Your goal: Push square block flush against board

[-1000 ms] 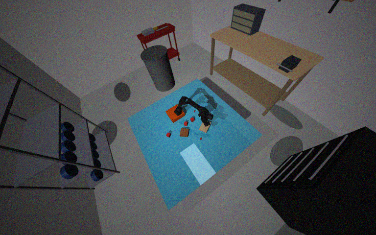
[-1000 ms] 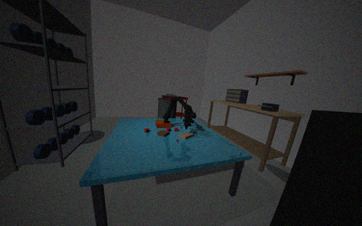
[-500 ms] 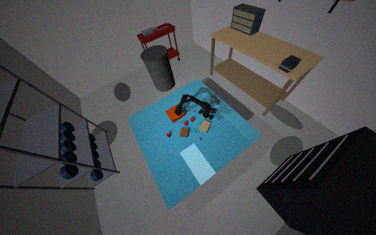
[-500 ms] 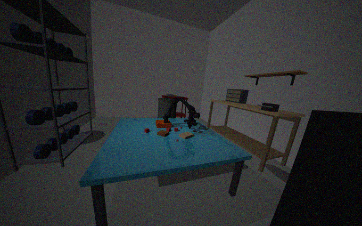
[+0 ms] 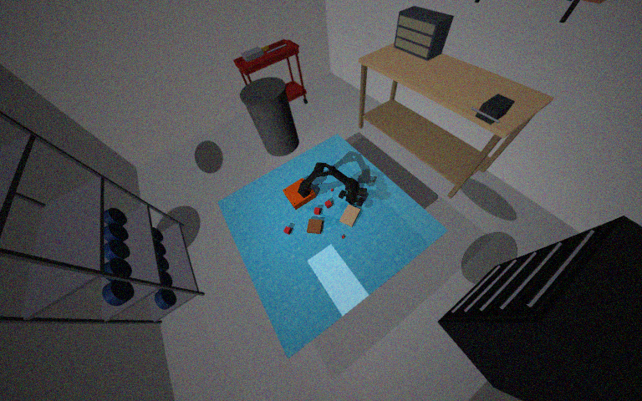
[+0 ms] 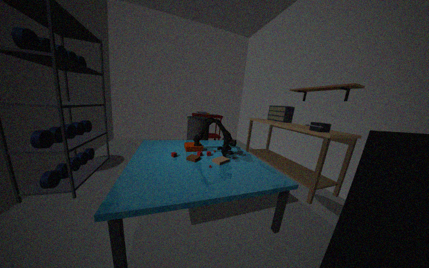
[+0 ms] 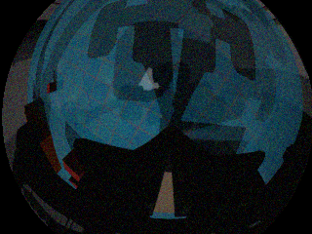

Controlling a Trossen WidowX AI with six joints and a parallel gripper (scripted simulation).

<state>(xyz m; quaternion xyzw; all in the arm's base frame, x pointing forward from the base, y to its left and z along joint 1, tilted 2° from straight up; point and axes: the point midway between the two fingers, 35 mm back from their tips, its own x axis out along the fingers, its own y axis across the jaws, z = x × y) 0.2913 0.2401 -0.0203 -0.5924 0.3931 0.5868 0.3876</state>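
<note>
The square block [image 5: 315, 225] [image 6: 193, 158], brown, lies flat on the blue table. The board [image 5: 350, 215] [image 6: 220, 160], light tan, lies flat to its right in the top and exterior views, with a gap of table between them and turned at a different angle. A tan strip of the board [image 7: 164, 195] shows between the finger bodies in the wrist view. My gripper [image 5: 357, 203] [image 6: 226, 153] [image 7: 171, 132] is shut and empty, low at the board's far side, away from the block. Whether it touches the board or table is not clear.
Red cubes [image 5: 318, 210] [image 5: 328, 203] [image 5: 287, 230] [image 6: 174, 154] lie behind and left of the block. A tiny red piece [image 5: 343, 236] [image 6: 210, 166] lies in front of the board. The orange base box [image 5: 294, 197] [image 6: 189, 147] is behind the block.
</note>
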